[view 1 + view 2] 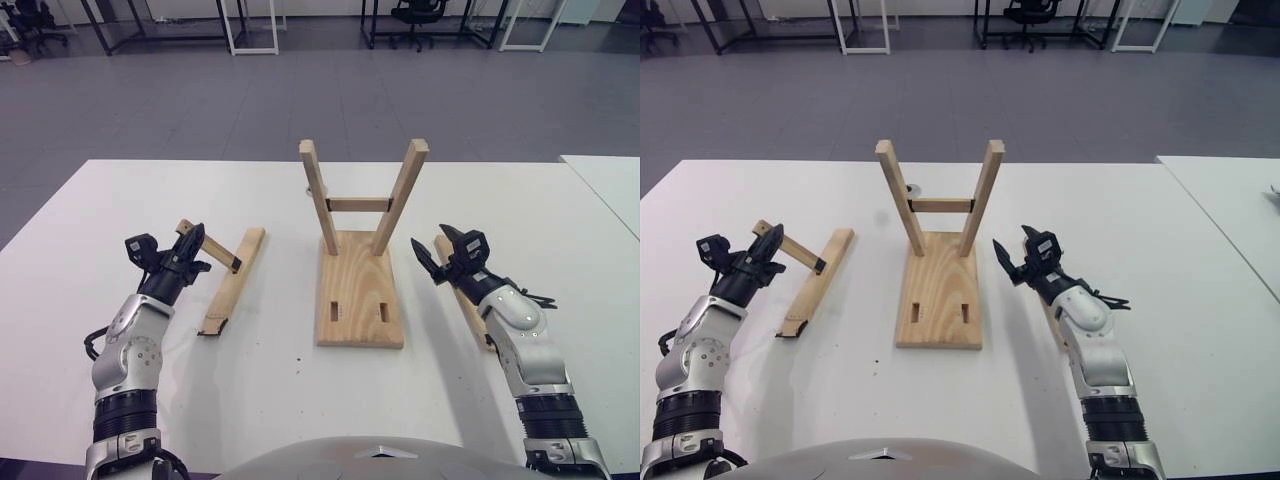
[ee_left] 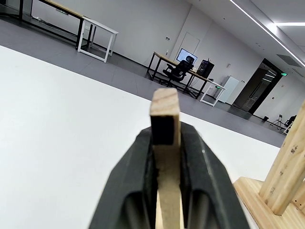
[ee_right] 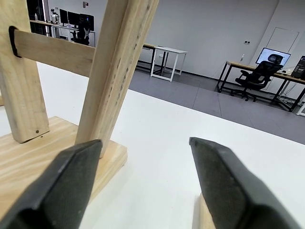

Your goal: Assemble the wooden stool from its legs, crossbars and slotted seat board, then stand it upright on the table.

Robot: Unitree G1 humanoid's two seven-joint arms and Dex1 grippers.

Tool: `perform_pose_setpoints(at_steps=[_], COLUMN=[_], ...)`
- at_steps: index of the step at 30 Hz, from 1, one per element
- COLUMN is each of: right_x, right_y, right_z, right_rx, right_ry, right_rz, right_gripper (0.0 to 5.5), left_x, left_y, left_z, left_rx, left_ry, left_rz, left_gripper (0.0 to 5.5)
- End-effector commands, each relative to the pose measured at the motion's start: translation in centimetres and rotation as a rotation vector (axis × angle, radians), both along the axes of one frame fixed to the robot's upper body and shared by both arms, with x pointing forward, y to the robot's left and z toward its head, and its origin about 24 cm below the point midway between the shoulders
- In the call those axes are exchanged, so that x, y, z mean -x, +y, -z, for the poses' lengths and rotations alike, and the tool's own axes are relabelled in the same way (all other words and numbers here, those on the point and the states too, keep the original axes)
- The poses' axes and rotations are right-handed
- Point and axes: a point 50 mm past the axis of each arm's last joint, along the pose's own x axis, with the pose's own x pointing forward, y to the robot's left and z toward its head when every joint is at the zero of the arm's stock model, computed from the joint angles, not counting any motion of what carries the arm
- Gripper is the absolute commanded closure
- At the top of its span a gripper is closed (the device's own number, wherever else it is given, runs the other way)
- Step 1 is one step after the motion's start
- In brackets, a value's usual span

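Wooden crossbar (image 2: 166, 102) clamped in L pincer (image 2: 167, 134); R pincer (image 3: 143, 143) wide open, empty.

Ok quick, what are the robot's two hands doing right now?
Left gripper: closed, holding a wooden crossbar.
Right gripper: open, holding nothing.

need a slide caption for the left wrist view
Left gripper shut on the end of a wooden crossbar, with the seat board and a fitted leg standing beyond.
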Motion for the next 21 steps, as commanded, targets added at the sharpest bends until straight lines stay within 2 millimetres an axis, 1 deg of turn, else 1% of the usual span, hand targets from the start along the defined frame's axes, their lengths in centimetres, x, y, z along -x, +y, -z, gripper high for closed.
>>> perform_pose_setpoints(at_steps=[1,3,6,9,15,19,21], right_x=[0.1,0.0,0.0,-0.2,-0.4,-0.5,-0.5], right_y=[-0.6,-0.5,-0.2,-0.3,-0.4,-0.2,-0.1], right_z=[0.0,0.1,0.2,0.2,0.1,0.4,0.4], right_rx=[0.021,0.031,0.035,0.045,0.050,0.056,0.071], right_ry=[-0.001,-0.001,-0.002,-0.010,-0.021,-0.017,-0.021], right_rz=[0.013,0.007,-0.004,0.000,0.005,-0.003,-0.009], right_gripper=[2.09,2.09,2.09,2.09,2.09,2.09,2.09], left_x=[0.3,0.9,1.7,1.9,2.2,2.9,3.3], left_y=[0.1,0.3,0.2,-0.2,0.1,0.1,-0.3], left_z=[0.9,0.9,0.2,-1.2,-1.9,-0.6,0.7], left_rx=[-0.055,-0.079,-0.083,-0.046,-0.042,-0.066,-0.146], left_ry=[0.072,0.105,0.126,0.127,0.139,0.189,0.248], left_rz=[-0.004,-0.019,-0.031,-0.030,-0.044,-0.054,-0.040], left_gripper=[5.09,5.09,5.09,5.09,5.09,5.09,5.09])
